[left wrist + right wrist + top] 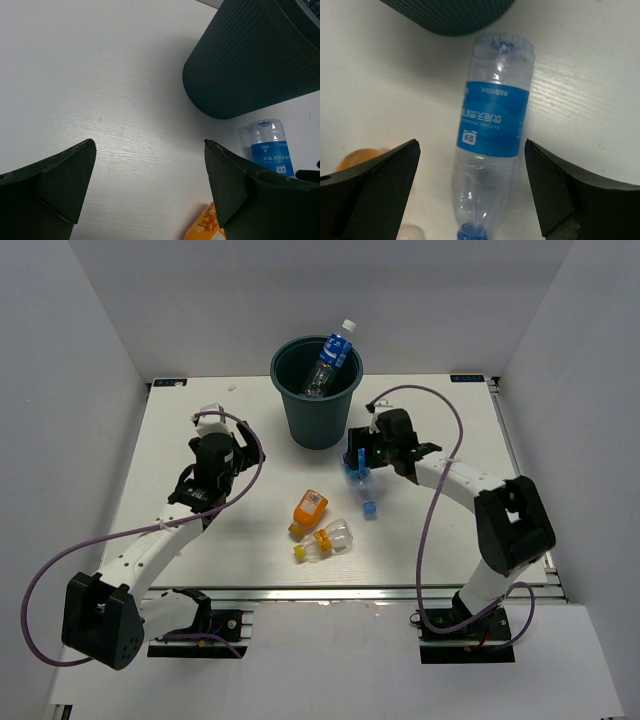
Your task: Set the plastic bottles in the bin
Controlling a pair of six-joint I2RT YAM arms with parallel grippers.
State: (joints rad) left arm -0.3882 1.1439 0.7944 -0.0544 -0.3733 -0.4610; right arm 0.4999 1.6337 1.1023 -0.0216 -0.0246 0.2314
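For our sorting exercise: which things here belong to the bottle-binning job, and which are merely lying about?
Job: bin; upright bottle inside it; blue-label bottle on the table; orange bottle; yellow-capped bottle.
Lying about: purple cables; white table.

Enclosure: plain white panels on three sides, namely far wall (200,300), left wall (60,390) and right wall (590,360). Tabletop (250,550): white, faint wood grain visible in the wrist views. Near edge: a metal rail (330,595) runs left to right. Far corners: small dark brackets (165,382). Lighting: even, diffuse, shadows soft.
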